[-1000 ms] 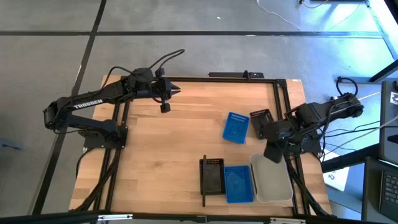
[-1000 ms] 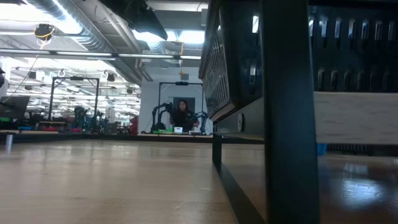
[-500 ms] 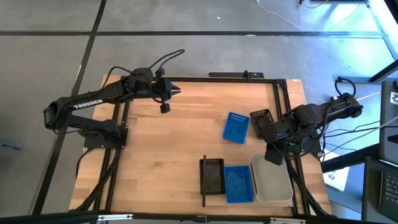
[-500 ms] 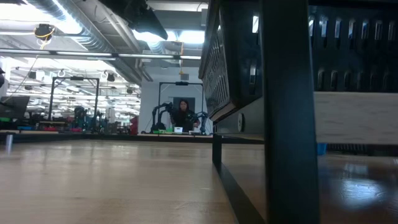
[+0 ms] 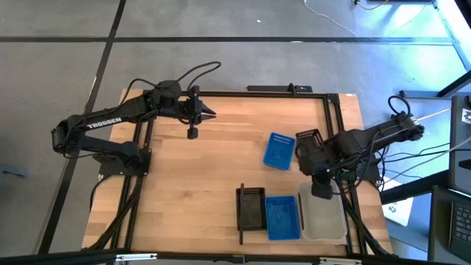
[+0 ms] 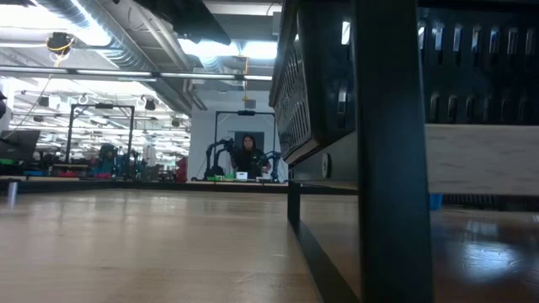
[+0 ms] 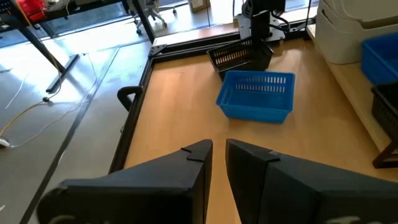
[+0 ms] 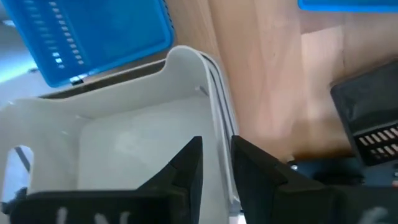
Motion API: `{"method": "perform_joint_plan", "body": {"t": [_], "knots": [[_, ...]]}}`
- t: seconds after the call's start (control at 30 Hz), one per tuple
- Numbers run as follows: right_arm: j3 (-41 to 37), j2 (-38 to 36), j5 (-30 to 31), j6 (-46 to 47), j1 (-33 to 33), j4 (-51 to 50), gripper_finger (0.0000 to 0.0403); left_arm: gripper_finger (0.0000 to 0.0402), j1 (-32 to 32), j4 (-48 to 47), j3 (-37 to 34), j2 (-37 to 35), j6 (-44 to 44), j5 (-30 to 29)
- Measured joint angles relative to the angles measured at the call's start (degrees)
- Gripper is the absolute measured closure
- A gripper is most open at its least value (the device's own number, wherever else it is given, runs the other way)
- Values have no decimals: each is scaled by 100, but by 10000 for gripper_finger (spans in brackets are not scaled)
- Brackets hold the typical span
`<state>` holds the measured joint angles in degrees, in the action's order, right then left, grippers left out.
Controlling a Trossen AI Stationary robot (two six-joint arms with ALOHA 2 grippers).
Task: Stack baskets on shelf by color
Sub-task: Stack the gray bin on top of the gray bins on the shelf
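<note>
My left gripper (image 5: 193, 131) is parked over the far left of the table, fingers nearly closed, holding nothing. Moving right: black basket (image 5: 251, 207) and blue basket (image 5: 282, 217) sit side by side on the shelf (image 5: 254, 230), with a loose blue basket (image 5: 280, 151) and a loose black one (image 5: 308, 137) farther back. My right gripper (image 5: 321, 188) hangs over the white stack (image 5: 324, 219), fingers close together, empty. I'd guess the white pile is not done, so next I close on its rim.

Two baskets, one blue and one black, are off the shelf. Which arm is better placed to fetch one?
The right. Its gripper hangs at the white stack, next to the loose black basket and blue basket. The left gripper waits at the table's far side, farther from both.
</note>
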<state>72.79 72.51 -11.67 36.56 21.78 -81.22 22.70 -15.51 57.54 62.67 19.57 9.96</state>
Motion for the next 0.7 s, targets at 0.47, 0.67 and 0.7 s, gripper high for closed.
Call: {"method": "perform_joint_plan", "body": {"t": [0.47,0.67,0.7], "knots": [[0,142,-6,-108,-2,-142,322,363,2,5,0,0,-9,2],[0,142,-3,-97,-2,-126,391,363,2,8,0,0,-11,0],[0,142,-1,-99,0,-111,394,363,2,9,0,0,-11,0]]}}
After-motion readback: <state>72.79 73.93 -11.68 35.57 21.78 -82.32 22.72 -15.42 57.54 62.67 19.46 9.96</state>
